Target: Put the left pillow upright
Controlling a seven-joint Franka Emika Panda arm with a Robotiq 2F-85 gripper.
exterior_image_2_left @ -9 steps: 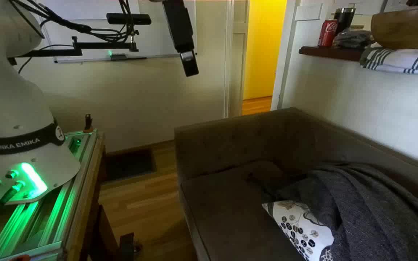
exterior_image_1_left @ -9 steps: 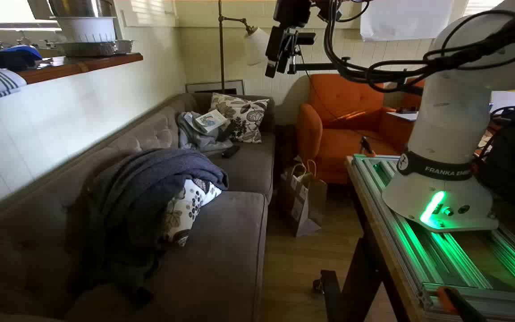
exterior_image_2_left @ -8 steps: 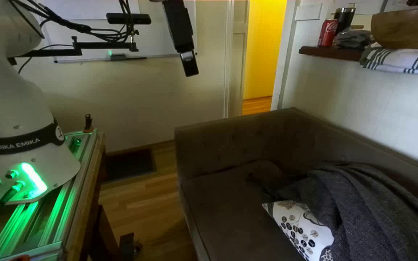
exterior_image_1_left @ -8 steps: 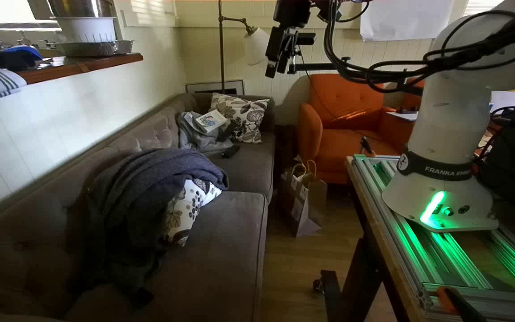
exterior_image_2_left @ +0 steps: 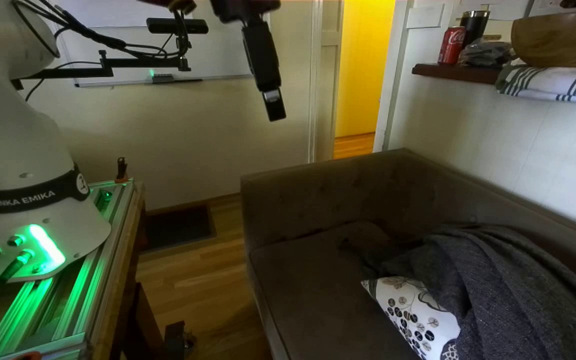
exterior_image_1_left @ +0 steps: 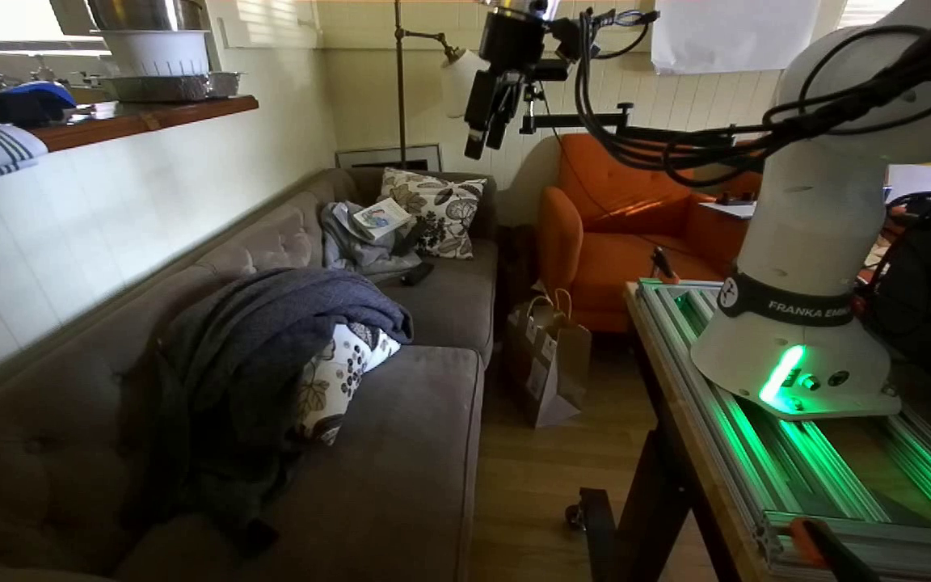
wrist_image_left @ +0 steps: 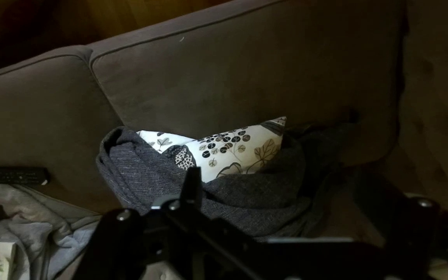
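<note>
The left pillow (exterior_image_1_left: 334, 384) is off-white with dark leaves and circles. It lies low and slanted on the sofa seat, mostly hidden beneath a dark grey blanket (exterior_image_1_left: 271, 323). In an exterior view a corner of the pillow (exterior_image_2_left: 413, 312) pokes out from the blanket's edge. Its printed part (wrist_image_left: 243, 147) also shows mid-frame in the wrist view, with the blanket (wrist_image_left: 247, 194) over the rest. High above the sofa, apart from pillow and blanket, hangs my gripper (exterior_image_1_left: 483, 145), pointing down. Its fingers stand wide apart in the wrist view, holding nothing.
A second leaf-print pillow (exterior_image_1_left: 457, 212) leans at the sofa's far end, beside a grey cloth (exterior_image_1_left: 352, 246), a book (exterior_image_1_left: 382, 218) and a remote (wrist_image_left: 18, 175). A paper bag (exterior_image_1_left: 546, 364) stands on the floor. A floor lamp (exterior_image_1_left: 402, 97) and a shelf (exterior_image_1_left: 150, 121) rise nearby.
The gripper has come down somewhat and shifted toward the sofa. Pillow and blanket have stayed where they were.
</note>
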